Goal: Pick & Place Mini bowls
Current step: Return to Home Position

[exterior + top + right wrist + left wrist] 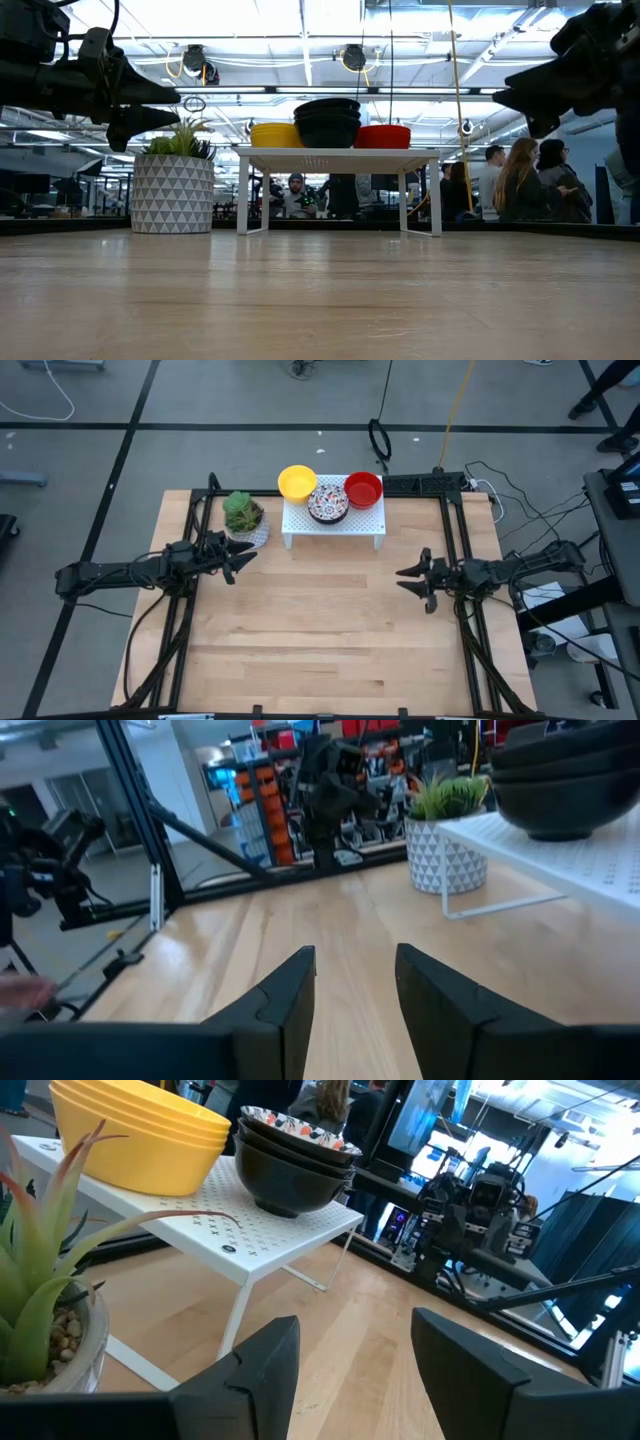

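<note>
Left gripper [243,563] hovers above the table [320,650], just beside the plant [242,515]. Its fingers are moderately parted and hold and touch nothing. Right gripper [404,578] hangs over the table's right side, well apart from the rack [335,528], with its fingers likewise parted and empty. All bowls sit on the rack in three stacks: yellow bowls [296,482] at the end nearest the plant, patterned bowls [327,501] in the middle, red bowls [363,489] at the far end.

I'm looking into a robotics lab: cables [381,438] trail over grey floor [200,450], and people [515,180] sit beyond my table [330,630].
</note>
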